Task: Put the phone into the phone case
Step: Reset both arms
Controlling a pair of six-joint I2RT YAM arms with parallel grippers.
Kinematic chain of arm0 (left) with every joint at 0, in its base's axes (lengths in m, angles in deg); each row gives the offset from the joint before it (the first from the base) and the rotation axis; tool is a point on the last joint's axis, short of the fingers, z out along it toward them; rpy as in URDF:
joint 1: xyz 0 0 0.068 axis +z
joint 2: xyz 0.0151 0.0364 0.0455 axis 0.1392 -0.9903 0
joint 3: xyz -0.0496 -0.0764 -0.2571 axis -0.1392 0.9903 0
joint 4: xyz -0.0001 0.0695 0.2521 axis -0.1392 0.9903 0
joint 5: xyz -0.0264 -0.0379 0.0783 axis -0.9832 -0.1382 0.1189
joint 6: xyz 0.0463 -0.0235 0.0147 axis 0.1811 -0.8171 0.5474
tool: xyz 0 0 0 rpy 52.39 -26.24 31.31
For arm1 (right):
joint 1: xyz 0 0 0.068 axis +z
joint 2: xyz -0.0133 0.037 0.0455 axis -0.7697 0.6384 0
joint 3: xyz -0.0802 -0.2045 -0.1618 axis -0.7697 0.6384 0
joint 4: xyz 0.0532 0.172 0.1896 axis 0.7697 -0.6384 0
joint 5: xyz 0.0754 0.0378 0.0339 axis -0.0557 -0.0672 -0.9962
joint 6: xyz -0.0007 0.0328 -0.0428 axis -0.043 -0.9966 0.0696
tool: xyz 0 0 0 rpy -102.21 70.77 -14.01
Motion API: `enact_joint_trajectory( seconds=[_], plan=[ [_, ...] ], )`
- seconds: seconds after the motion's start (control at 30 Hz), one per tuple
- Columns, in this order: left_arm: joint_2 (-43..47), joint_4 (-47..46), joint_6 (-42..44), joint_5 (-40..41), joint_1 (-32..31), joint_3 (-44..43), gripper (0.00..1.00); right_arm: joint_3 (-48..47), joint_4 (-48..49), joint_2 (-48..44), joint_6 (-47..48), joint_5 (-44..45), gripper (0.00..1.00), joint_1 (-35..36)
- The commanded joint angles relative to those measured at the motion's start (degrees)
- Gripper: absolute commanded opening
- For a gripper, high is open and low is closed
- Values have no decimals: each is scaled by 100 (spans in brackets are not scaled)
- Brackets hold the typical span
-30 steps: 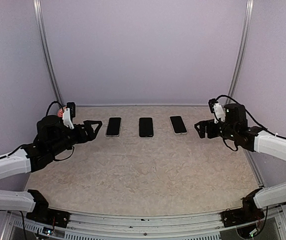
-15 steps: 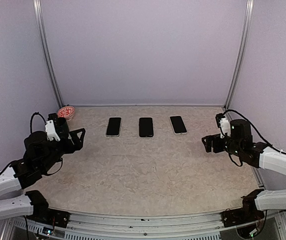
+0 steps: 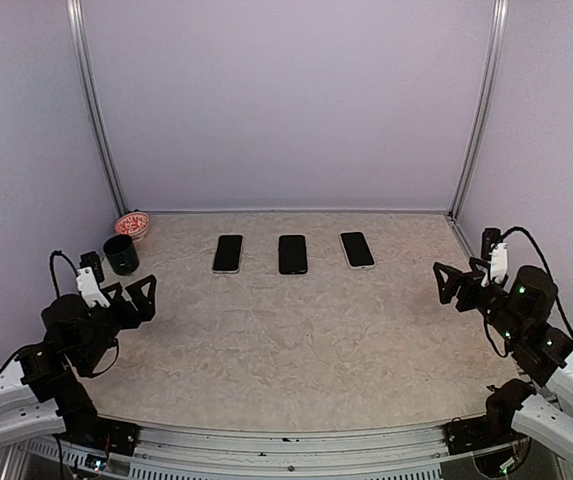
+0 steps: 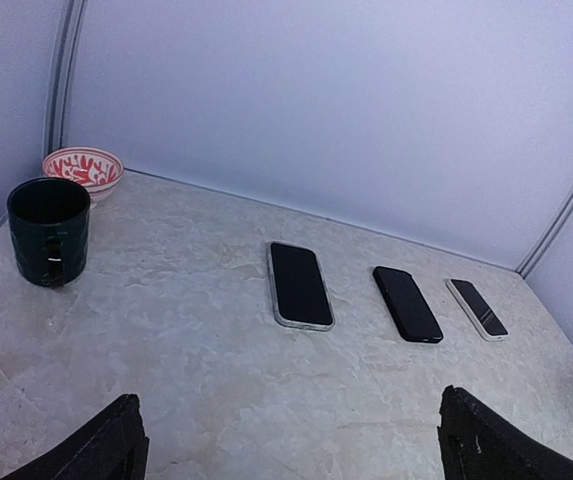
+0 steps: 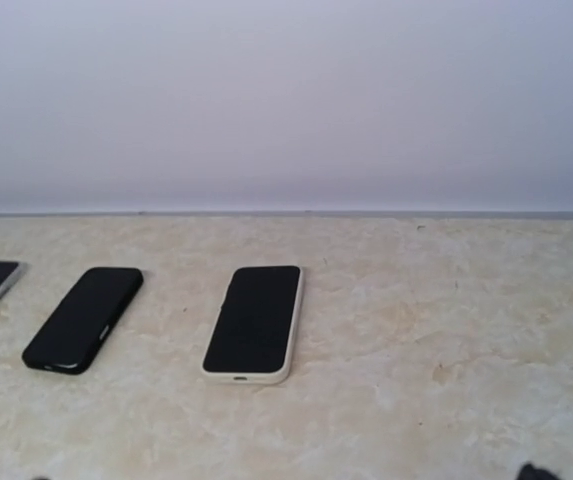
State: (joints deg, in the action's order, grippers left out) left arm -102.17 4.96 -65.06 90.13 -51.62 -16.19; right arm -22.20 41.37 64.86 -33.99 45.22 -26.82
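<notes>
Phones lie in a row across the far table [image 3: 296,340], long axes running near to far: grey-rimmed phone [image 3: 227,253], black slab [image 3: 292,254] that may be the case, white-rimmed phone [image 3: 357,249]. Left pincer [image 3: 131,293] and right pincer [image 3: 458,279] hover spread and empty, well short of them, left nearest the grey-rimmed phone, right nearest the white-rimmed.

Left hand [image 3: 138,296] well above the table, spread wide, empty; right hand [image 3: 456,277] same, pointing forward.
</notes>
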Motion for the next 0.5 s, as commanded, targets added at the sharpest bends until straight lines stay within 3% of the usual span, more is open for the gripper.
enact_joint_trajectory(
  seconds=[0.0, 0.23, 0.47],
  plan=[
    [518, -6, 129, 563, -164, 328, 99, 156, -104, -232, -124, 65, 100, 40],
    [1358, -166, 276, 813, -204, 807, 99, 151, -99, -160, -48, 207, 99, 40],
    [1408, -570, 725, 883, -206, 847, 99, 299, 35, -275, 34, 404, 100, 44]
  ],
)
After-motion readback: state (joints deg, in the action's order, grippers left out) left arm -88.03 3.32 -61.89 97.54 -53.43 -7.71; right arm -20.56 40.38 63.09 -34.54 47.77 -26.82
